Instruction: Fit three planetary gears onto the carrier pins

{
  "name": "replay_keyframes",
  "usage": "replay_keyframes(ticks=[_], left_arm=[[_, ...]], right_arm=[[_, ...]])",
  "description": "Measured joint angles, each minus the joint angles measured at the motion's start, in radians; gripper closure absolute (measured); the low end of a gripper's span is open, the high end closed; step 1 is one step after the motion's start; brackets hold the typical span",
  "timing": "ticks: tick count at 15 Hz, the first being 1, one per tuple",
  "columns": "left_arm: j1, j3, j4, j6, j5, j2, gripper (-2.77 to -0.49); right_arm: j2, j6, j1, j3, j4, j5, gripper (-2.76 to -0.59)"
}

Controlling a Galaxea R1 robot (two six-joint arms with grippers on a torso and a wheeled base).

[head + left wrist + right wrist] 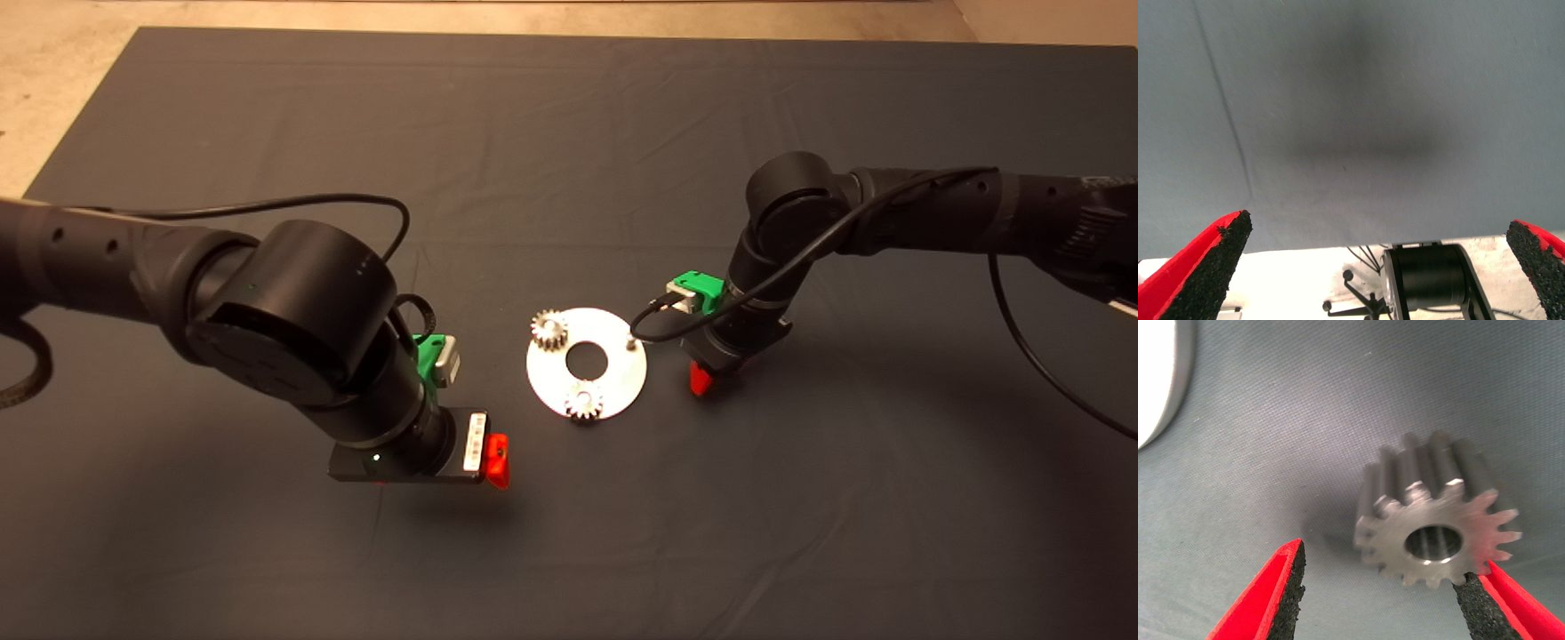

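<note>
A dark mat (569, 133) covers the bench, seen from above. Near its middle lies a flat, pale round disc (622, 378) with a central hole. Two planetary gears already sit on the disc: one gear (549, 329) at its far left rim, a second gear (584, 402) at its near rim. On the disc's right rim stands one bare carrier pin (630, 339), a short silvery stud with nothing on it.

The right arm reaches in from the right side, its right end effector (702, 378) lowered to the mat just beside the disc's right edge. The right wrist camera shows this end effector (1381, 600) from close up: its two red fingers (1268, 593) with black pads are spread fairly wide. Between them lies the third gear (1435, 523), resting on the mat and tilted so that its flat face and centre hole look toward the camera. One pad touches the gear's teeth at one side; the other pad stands apart from it, with bare mat between. A curved sliver of the pale disc (1161, 380) shows at one corner of that view, near the gear but not touching it.

The left arm comes in from the left. Its left end effector (493, 460) hangs over bare mat, left of the disc and apart from it. The left wrist camera shows its fingers (1198, 267) spread wide with nothing between them.
</note>
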Motion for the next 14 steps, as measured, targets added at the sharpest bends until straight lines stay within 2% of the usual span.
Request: replay_keyframes(ticks=[4,7,9,13,14], left_arm=[[0.014,0.025,0.0,-0.01,0.0,0.0,-2.76],[0.014,0.037,0.0,-0.015,0.0,0.0,-2.76],[0.019,0.042,0.0,-0.018,0.0,0.0,-2.76],[0.022,0.043,0.0,-0.018,0.0,0.0,-2.76],[0.022,0.043,0.0,-0.018,0.0,0.0,-2.76]], right_arm=[[0.004,-0.039,0.004,-0.033,-0.004,0.0,-1.54],[0.008,-0.043,0.004,-0.043,-0.019,-0.001,-1.54],[0.012,-0.049,0.006,-0.046,-0.032,-0.007,-1.39],[0.015,-0.052,0.007,-0.048,-0.047,-0.004,-1.38],[0.015,-0.055,0.01,-0.049,-0.05,-0.002,-1.29]])
